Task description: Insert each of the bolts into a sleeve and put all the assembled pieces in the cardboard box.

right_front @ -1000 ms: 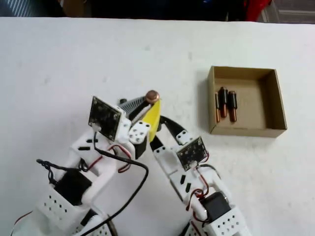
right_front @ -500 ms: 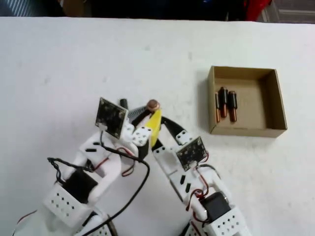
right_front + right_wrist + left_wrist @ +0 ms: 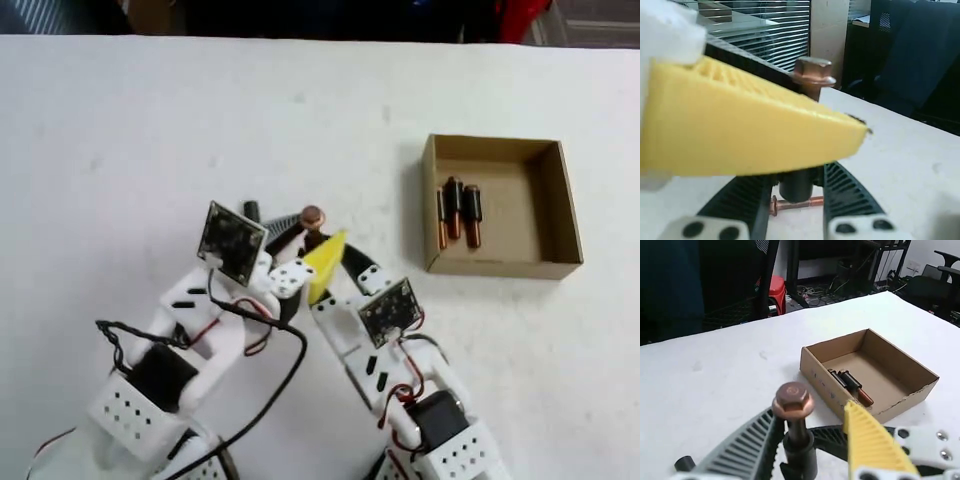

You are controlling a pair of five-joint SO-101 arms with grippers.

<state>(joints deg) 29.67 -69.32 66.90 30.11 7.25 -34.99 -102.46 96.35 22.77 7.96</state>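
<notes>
With assembled pieces (image 3: 458, 212) already in the cardboard box (image 3: 500, 266), your right hand (image 3: 797, 181) grips a sleeve (image 3: 801, 452) with its bolt (image 3: 793, 401) standing in it, left hand (image 3: 815, 415) spread wide; boxing it remains.

— What will you see around the work?
— A white table (image 3: 150, 120). Past its far edge you have a red container (image 3: 776, 287) and tangled cables (image 3: 825, 290) on the floor.
— And elsewhere?
— Window blinds (image 3: 765, 30) (slats horizontal), near a dark chair (image 3: 910, 55).

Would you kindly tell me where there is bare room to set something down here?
The table is bare along its far side and left of the cardboard box; the box's right half too. Crowded around the upright bolt.
</notes>
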